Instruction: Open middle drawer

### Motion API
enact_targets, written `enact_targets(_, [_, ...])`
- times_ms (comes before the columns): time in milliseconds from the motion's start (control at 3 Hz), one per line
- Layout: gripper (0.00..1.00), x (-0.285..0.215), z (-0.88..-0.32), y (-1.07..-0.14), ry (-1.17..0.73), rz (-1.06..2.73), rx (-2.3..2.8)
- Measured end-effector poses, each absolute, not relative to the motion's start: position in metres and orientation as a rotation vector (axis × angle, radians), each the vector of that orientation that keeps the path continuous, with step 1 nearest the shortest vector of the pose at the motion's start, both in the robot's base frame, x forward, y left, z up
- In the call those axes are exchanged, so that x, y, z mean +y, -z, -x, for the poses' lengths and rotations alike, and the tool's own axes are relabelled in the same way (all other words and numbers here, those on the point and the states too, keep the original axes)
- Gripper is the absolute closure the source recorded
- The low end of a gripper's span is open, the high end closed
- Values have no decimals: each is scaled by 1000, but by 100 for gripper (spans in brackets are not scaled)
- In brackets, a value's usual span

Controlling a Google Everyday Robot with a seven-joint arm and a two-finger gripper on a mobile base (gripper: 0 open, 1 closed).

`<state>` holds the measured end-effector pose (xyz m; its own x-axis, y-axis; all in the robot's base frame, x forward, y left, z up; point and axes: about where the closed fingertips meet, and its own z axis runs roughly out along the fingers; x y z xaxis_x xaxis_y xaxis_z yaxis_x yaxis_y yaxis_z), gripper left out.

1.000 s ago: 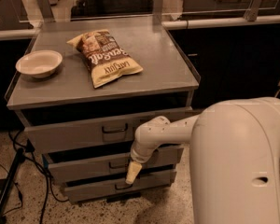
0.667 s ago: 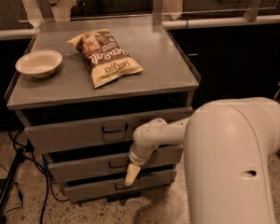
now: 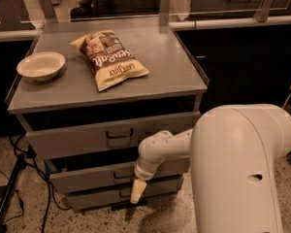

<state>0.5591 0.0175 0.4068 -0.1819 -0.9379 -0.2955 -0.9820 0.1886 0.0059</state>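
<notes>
The grey cabinet has three drawer fronts. The middle drawer [image 3: 87,176] is the low wide panel with a small dark loop handle [image 3: 121,175] at its centre, between the taller top drawer [image 3: 77,139] and the lowest drawer [image 3: 97,197]. Its front stands slightly forward of the cabinet. My gripper [image 3: 136,192] hangs down from the white arm [image 3: 165,147], just right of the handle and a little below it, in front of the middle and lowest fronts. Only its pale tip shows.
On the cabinet top lie a chip bag [image 3: 110,58] and a white bowl [image 3: 40,65]. The robot's large white body [image 3: 240,174] fills the lower right. Black cables and a stand leg [image 3: 9,188] lie at the left on the speckled floor.
The arm and gripper have shifted very slightly; the middle drawer has come out slightly further.
</notes>
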Motion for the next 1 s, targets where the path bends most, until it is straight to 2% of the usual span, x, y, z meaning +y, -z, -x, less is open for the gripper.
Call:
enact_targets(333, [0,17,-559,-407,-286,1846,2237])
enact_targets(667, [0,2,-528,-420,-360,1821,2225])
enact_targets(1000, [0,-43,-455,-457,-479,1751,2218])
